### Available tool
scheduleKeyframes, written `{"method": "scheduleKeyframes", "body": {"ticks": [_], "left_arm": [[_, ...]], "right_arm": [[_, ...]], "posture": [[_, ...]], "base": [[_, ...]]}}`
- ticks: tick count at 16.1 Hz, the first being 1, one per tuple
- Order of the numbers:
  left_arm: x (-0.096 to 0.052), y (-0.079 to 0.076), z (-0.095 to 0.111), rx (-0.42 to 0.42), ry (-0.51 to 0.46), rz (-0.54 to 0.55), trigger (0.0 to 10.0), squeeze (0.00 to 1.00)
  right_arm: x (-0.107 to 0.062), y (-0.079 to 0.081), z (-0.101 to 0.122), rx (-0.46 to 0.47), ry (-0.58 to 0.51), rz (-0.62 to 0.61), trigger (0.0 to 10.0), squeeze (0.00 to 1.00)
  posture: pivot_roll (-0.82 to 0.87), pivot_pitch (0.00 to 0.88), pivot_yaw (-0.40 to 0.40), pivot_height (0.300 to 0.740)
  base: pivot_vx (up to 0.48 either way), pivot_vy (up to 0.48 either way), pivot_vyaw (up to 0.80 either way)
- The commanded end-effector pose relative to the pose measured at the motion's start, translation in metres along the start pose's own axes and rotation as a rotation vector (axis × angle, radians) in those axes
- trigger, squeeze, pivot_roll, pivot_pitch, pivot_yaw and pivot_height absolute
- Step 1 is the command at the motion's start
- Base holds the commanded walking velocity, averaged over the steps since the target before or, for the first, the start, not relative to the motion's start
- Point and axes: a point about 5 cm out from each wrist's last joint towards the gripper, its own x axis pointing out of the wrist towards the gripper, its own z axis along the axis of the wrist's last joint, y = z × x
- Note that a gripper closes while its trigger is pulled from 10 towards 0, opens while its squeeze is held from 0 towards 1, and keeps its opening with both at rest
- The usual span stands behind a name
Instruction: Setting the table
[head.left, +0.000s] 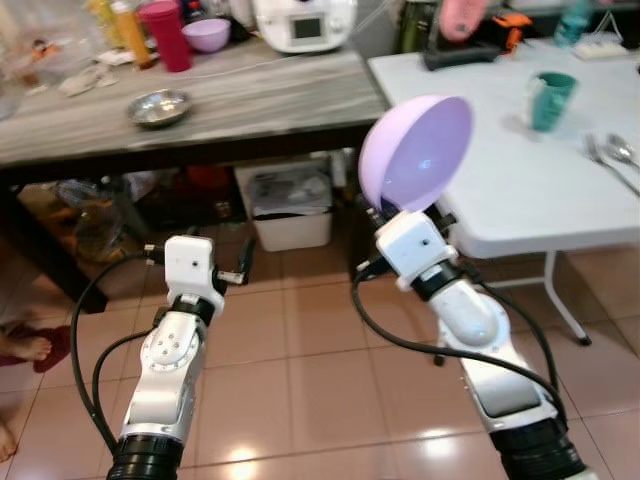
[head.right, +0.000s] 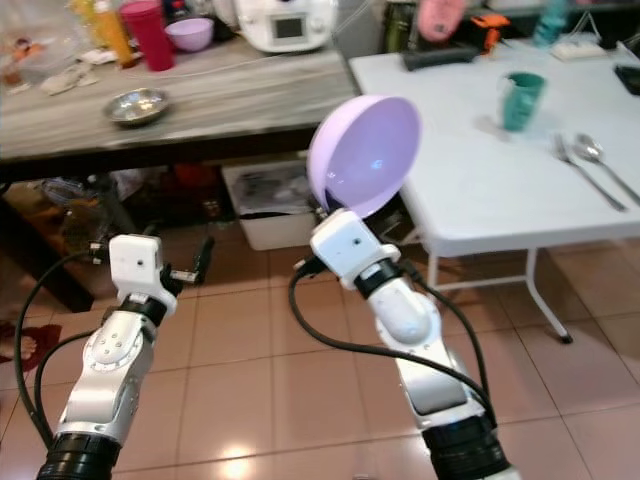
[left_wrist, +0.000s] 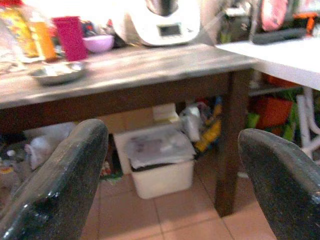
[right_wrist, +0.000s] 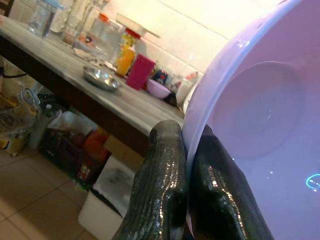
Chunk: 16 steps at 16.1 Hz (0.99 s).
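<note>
**Bowl in hand, on the way to the white table**

On the left stands a dark wooden table (head.left: 200, 110) with a steel dish (head.left: 158, 106), a red cup (head.left: 165, 35) and a small purple bowl (head.left: 207, 34) on it. Under it is a white bin (head.left: 290, 205) on the tiled floor.

The left gripper (head.left: 243, 262) hangs low in front of this table, over the floor. Its fingers (left_wrist: 65, 185) are spread wide and hold nothing.

The right gripper (right_wrist: 182, 175) is raised, and its fingers pinch the rim of the lilac bowl (head.left: 415, 152), one on each side. The bowl stands on its edge, tilted, in the air just before the near corner of the white table (head.left: 520, 200).

Further right, a teal mug (head.left: 549, 100) stands on this table, and a fork and a spoon (head.left: 612, 155) lie near its right edge.

I judge that the step in hand is carrying the bowl to its place. The next move calls for reaching over the white table, turning the bowl level with the opening up, and lowering it onto a bare part near the cutlery before the fingers let go.
</note>
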Motion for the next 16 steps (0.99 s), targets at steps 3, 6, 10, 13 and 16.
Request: {"method": "scheduleKeyframes", "body": {"ticks": [3,6,10,13,16], "left_arm": [[-0.0044,0.0085,-0.0016,0.018,0.008,0.027,10.0,0.0],[-0.0049,0.0072,0.0007,0.04,-0.016,0.016,10.0,0.0],[-0.0059,0.0079,0.0013,0.034,-0.014,0.005,10.0,0.0],[-0.0059,0.0072,0.0012,0.0,-0.003,-0.024,10.0,0.0],[-0.0068,0.002,0.0021,-0.027,-0.005,-0.069,10.0,0.0]], "right_arm": [[0.0051,0.0057,0.0112,0.012,-0.051,0.022,10.0,0.0],[0.0045,0.0066,0.011,0.016,-0.05,0.029,10.0,0.0],[0.0043,0.008,0.0121,0.018,-0.055,0.034,10.0,0.0],[0.0036,0.0092,0.012,0.02,-0.057,0.042,10.0,0.0],[0.004,0.0096,0.0117,0.02,-0.056,0.039,10.0,0.0]], "posture": [[-0.15,0.072,0.052,0.74],[-0.15,0.071,0.052,0.74],[-0.15,0.072,0.055,0.74],[-0.15,0.076,0.057,0.74],[-0.14,0.076,0.061,0.74]], "base": [[0.0,0.436,0.0],[0.0,0.0,0.0],[0.0,0.0,0.0],[0.0,0.0,0.17],[0.097,0.0,0.58]]}}
